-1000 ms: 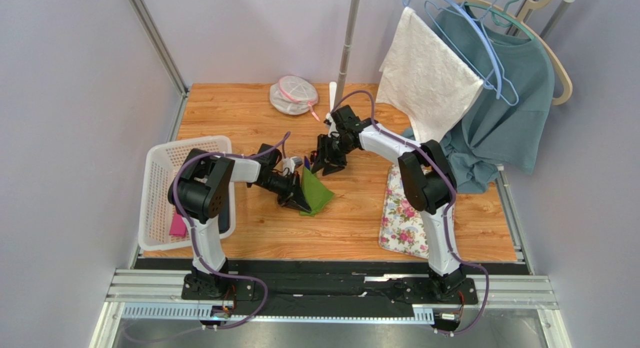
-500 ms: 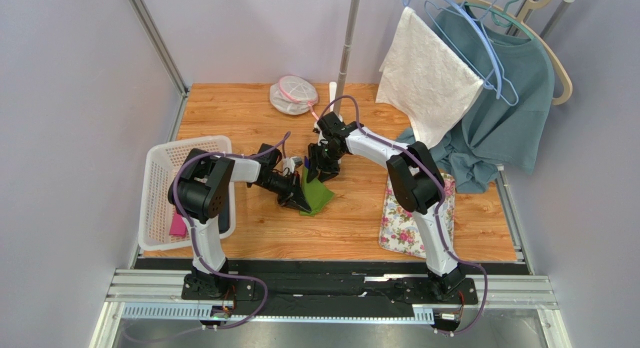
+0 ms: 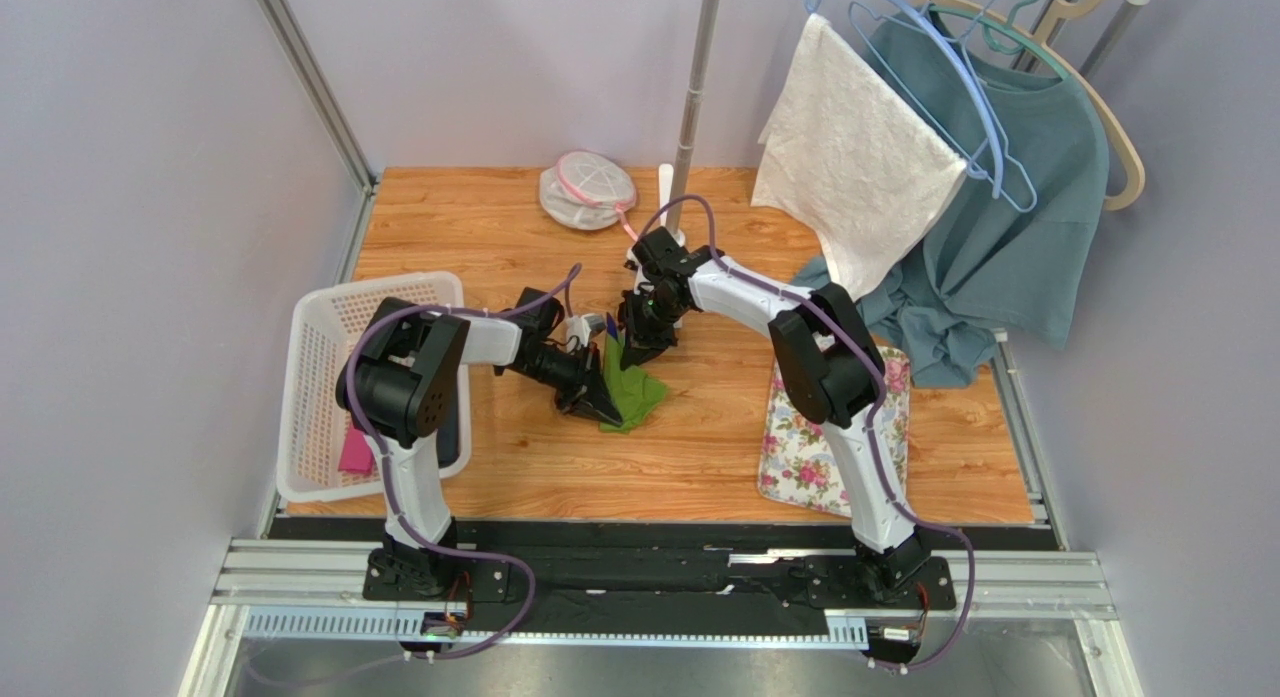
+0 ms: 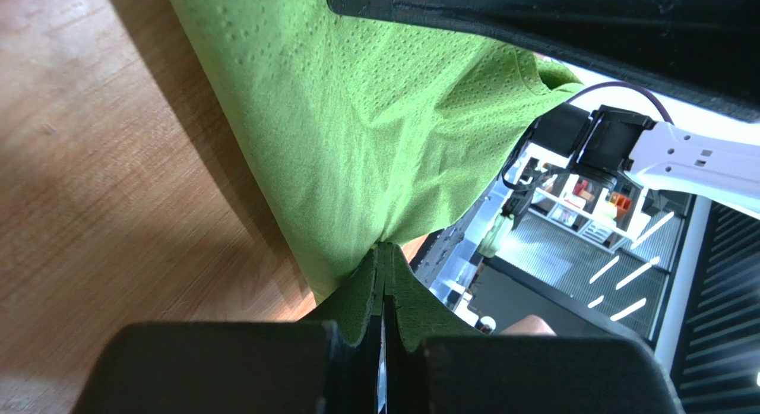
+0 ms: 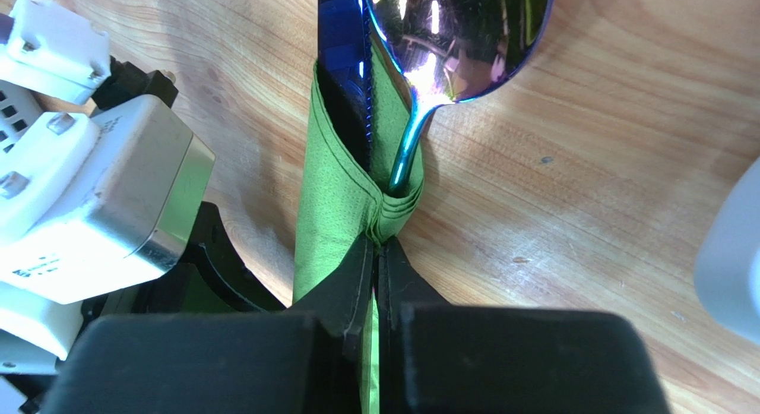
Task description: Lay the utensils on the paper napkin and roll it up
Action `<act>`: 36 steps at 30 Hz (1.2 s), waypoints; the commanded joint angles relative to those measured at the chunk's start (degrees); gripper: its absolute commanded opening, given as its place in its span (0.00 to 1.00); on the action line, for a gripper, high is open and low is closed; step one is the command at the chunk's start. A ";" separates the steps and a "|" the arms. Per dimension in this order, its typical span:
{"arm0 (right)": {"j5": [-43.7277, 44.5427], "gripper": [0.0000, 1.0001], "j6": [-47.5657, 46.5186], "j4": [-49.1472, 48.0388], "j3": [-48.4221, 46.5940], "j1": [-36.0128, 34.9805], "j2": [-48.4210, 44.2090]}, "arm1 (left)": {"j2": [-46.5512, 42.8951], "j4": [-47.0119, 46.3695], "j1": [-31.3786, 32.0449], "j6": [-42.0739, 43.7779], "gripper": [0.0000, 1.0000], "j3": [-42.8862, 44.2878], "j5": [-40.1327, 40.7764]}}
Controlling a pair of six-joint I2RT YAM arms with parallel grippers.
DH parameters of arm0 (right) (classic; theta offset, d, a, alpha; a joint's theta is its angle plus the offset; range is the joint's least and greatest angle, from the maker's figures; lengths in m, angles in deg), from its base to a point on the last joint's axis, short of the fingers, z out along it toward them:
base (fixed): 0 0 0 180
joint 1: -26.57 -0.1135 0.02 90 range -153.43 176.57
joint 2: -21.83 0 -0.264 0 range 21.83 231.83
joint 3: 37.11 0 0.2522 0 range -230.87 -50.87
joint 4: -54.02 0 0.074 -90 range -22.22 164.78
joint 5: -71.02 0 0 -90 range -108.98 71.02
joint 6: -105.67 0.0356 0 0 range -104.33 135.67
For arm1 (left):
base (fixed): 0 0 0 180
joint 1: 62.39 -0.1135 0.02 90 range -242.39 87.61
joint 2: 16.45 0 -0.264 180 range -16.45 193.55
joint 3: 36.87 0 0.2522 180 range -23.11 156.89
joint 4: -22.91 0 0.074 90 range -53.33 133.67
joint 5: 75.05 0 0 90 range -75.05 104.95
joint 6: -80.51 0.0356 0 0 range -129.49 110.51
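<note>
Thin green paper napkin (image 5: 334, 191) is wrapping a glossy blue-purple metal spoon (image 5: 446, 31) and serrated blue blade (image 5: 343, 40) on the wooden table (image 5: 580, 191) — heads pointing to 12 o'clock. Left gripper (image 4: 384, 285) is clamping a napkin edge; right gripper (image 5: 379, 254) is pinching its folds — seemingly paper only.

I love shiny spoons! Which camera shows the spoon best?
The right wrist view. The spoon shows its shiny bowl up close, handle tucked into the folded green napkin. The left wrist view shows only napkin, no spoon. In the top view it is too small to make out.
</note>
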 commanded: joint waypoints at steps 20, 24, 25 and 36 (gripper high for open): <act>-17.14 0.00 3.44 -20.88 10.15 5.66 -8.04 | -25.49 7.36 -2.03 10.55 0.73 7.16 14.54; -17.58 0.00 2.91 -21.50 10.51 5.66 -9.36 | -28.76 9.74 -4.58 12.56 0.80 10.32 18.06; -17.58 0.00 2.65 -21.42 10.42 5.58 -9.45 | -29.46 9.92 -5.02 12.75 0.81 10.60 19.11; -19.34 0.00 0.72 -20.98 10.60 5.58 -11.82 | -37.46 9.13 -7.83 17.77 0.98 12.53 25.53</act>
